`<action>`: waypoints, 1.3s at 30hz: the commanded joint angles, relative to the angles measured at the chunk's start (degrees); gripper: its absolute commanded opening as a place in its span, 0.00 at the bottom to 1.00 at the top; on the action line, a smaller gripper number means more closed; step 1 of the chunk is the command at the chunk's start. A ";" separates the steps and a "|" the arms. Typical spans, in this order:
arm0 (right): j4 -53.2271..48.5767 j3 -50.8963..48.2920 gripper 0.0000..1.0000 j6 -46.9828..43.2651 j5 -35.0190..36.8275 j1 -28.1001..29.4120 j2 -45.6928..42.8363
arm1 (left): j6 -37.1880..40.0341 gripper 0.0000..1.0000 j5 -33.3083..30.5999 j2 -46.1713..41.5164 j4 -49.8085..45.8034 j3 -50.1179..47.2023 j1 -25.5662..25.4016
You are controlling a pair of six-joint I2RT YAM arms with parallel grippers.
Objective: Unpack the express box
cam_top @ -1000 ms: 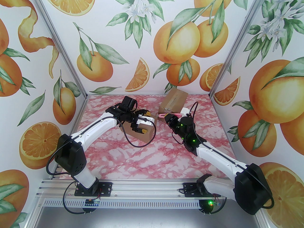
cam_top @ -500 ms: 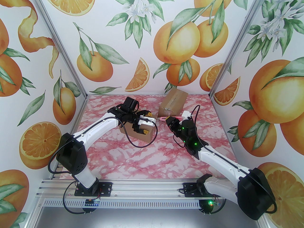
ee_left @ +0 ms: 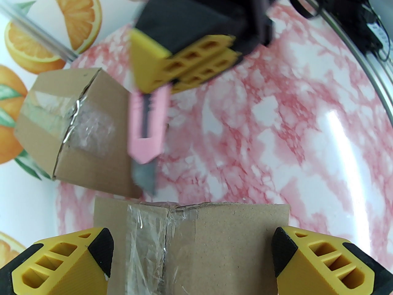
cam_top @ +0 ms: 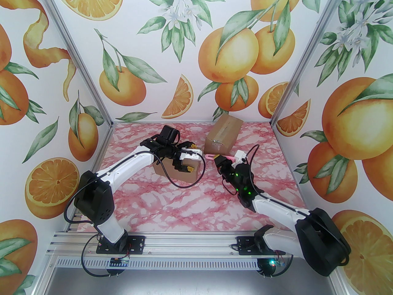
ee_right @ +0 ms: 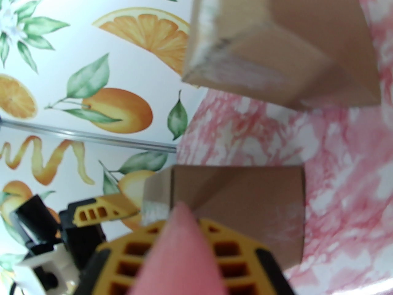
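Left gripper (cam_top: 190,158) over near box (ee_left: 230,241), mid-left of table (cam_top: 190,207), fingers spread wide across its taped top. Right gripper (ee_left: 162,81) clamped on pink knife (ee_left: 147,127), blade out, pointing at that box. Far box (cam_top: 223,132) at table's back edge

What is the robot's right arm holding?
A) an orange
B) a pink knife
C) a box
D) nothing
B: the right arm's jaws are shut on the pink knife, with its grey blade sticking out.
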 commanded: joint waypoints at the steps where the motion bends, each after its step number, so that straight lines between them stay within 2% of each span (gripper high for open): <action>1: 13.09 -2.98 0.00 5.84 2.96 0.37 0.32 | -5.01 0.89 2.36 -0.59 3.22 -1.08 1.88; 7: 19.78 -6.17 0.00 6.31 6.27 0.84 0.18 | -6.74 0.89 2.62 -0.55 4.23 -0.95 2.04; 11: 22.24 -6.23 0.00 0.49 9.87 2.58 0.44 | -8.16 0.88 1.97 -0.72 6.27 -1.64 2.02; 14: 25.99 -6.95 0.00 -3.90 15.53 4.87 1.07 | -8.84 0.88 1.23 -1.05 8.06 -2.35 1.93; 20: 39.76 -10.65 0.00 -8.91 32.46 10.68 5.55 | -9.66 0.88 0.86 -1.60 9.40 -3.48 1.89; 24: 41.80 -11.06 0.00 -5.57 37.69 13.11 8.09 | -9.93 0.88 0.62 -1.82 9.97 -3.97 1.94; 31: 41.80 -10.50 0.00 -3.96 37.42 13.57 9.94 | -9.35 0.88 0.77 -1.65 9.23 -4.01 1.93; 39: 41.80 -7.42 0.00 1.73 30.26 13.63 16.73 | -8.28 0.88 0.89 -2.79 7.40 -4.86 1.85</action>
